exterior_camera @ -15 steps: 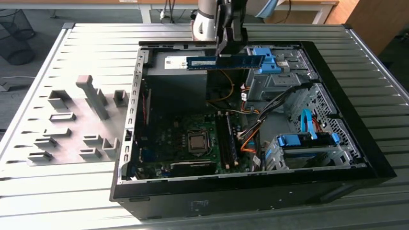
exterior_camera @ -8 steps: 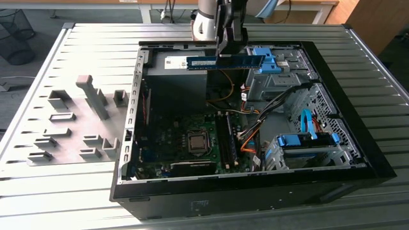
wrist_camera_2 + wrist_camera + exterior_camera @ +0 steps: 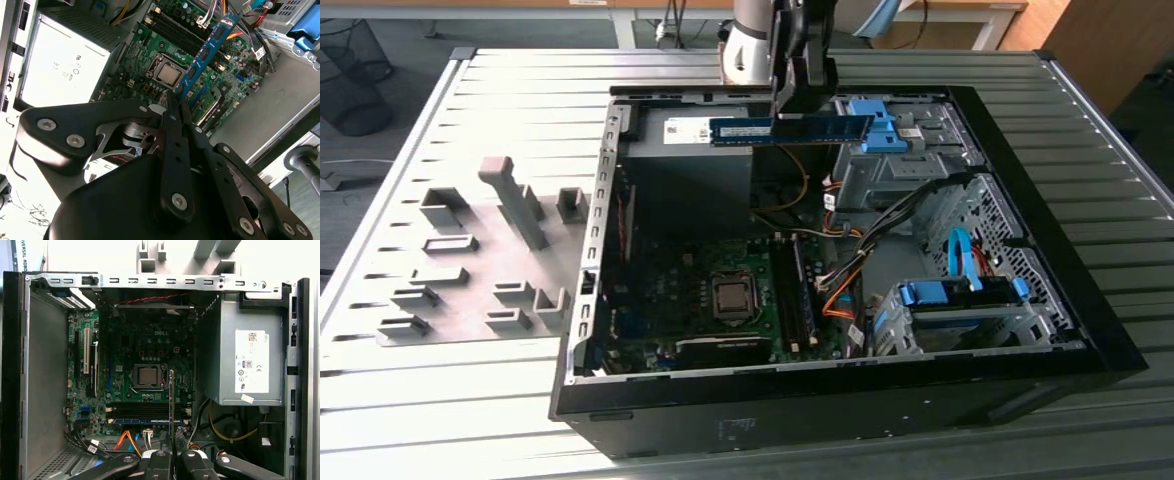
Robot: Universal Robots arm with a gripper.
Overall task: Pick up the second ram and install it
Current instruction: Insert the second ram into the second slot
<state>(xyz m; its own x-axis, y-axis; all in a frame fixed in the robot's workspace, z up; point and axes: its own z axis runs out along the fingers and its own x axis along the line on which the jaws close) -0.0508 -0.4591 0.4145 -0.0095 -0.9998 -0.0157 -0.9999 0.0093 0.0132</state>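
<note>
In the second wrist view the black metal gripper (image 3: 176,107) fills the lower frame, its fingers clenched near the middle of the slim blue-green memory stick, the second ram (image 3: 204,55), which reaches up toward the frame's top right. Beyond lies the green motherboard (image 3: 150,65) inside the open black computer case (image 3: 1107,340). In the exterior view the ram (image 3: 790,130) hangs level, top centre, above the case.
</note>
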